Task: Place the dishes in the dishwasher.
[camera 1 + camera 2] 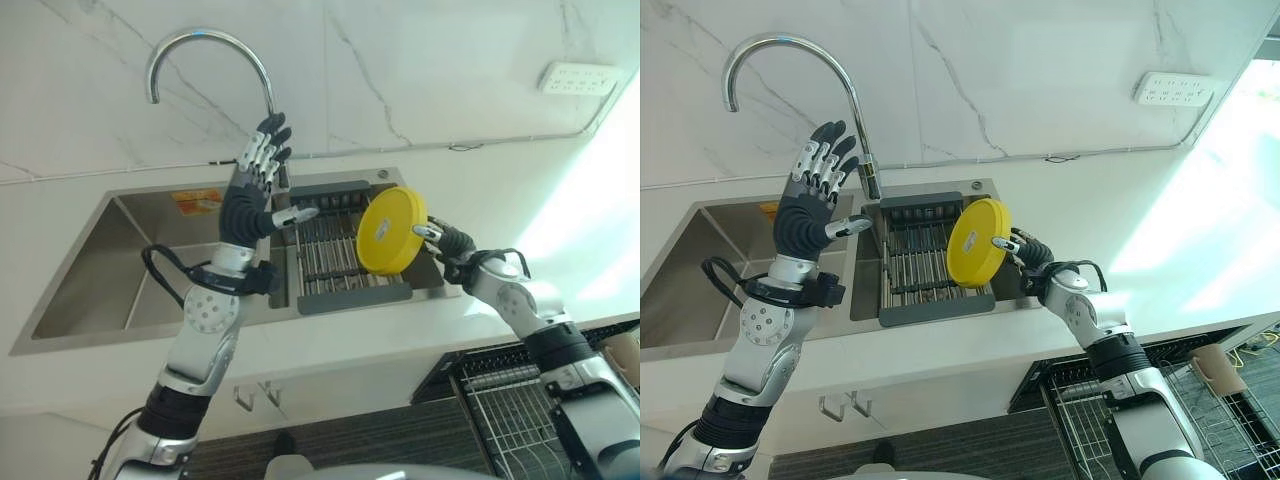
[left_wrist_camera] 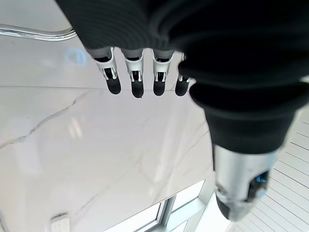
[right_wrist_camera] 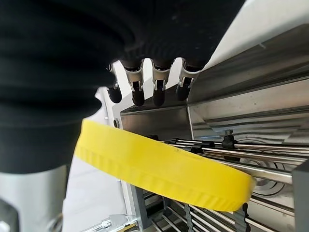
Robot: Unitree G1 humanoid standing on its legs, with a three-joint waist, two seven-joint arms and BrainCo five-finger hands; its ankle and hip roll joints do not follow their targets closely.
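I see the right robot hand reaching around yellow plate in sink rack; left robot hand raised, fingers spread.

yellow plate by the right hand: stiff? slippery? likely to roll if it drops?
The yellow plate looks rigid: its rim stays a clean disc in the rack. It appears smooth and glossy, probably plastic, so likely light and a bit slippery. It stands on edge in the sink rack, but if dropped it could roll or wobble.

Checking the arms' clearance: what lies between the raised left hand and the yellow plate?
In the left eye view, the drying rack over the sink lies between left hand and yellow plate.
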